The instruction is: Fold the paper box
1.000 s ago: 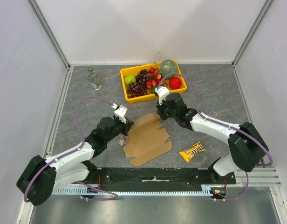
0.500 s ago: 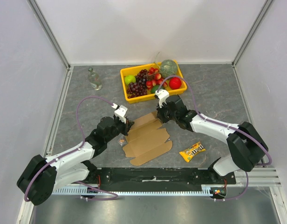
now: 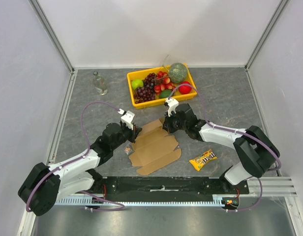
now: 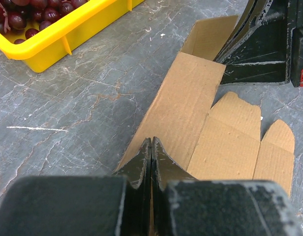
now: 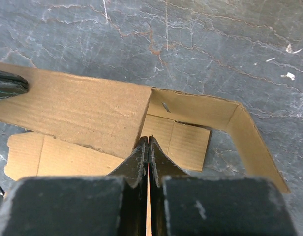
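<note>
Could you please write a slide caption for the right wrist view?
Right claw shut on a raised panel of the partly folded brown paper box.

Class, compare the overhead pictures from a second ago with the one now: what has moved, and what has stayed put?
The right gripper, shut on the far panel of the paper box, shifted slightly left and nearer the arm bases. The left gripper stayed shut on the box's left edge without moving. The yellow tray, bottle and candy packet kept their places.

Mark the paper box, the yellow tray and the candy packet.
paper box (image 3: 154, 145): top external view, on its middle panel.
yellow tray (image 3: 141, 103): top external view, on its near wall.
candy packet (image 3: 202, 160): top external view, middle of the wrapper.
</note>
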### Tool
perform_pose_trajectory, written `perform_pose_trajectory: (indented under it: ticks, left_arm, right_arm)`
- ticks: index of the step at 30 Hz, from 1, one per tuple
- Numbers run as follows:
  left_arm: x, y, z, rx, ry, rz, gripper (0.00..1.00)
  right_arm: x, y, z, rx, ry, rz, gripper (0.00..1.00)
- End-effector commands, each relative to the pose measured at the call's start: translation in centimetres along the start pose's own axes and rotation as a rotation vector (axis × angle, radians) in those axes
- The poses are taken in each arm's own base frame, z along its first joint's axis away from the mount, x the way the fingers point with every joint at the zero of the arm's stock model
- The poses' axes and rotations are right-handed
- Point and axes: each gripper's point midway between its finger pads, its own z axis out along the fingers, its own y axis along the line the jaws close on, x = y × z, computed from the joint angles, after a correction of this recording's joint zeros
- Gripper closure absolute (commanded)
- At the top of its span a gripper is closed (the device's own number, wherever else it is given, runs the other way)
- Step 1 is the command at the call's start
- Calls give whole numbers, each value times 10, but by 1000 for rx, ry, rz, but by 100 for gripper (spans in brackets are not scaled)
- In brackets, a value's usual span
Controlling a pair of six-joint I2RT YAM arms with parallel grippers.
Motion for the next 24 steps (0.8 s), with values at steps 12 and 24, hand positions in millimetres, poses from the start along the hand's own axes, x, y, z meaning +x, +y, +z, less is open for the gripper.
perform_pose_trajectory:
  ticks: [12, 24]
  left_arm:
    - [-6, -9, 3, 45, -36, -24, 98]
    - [-6, -15, 3, 76, -34, -25, 98]
  right_arm:
    - [-14, 18, 5, -109, -118, 223, 100]
    - [-20, 26, 4, -220, -191, 458, 100]
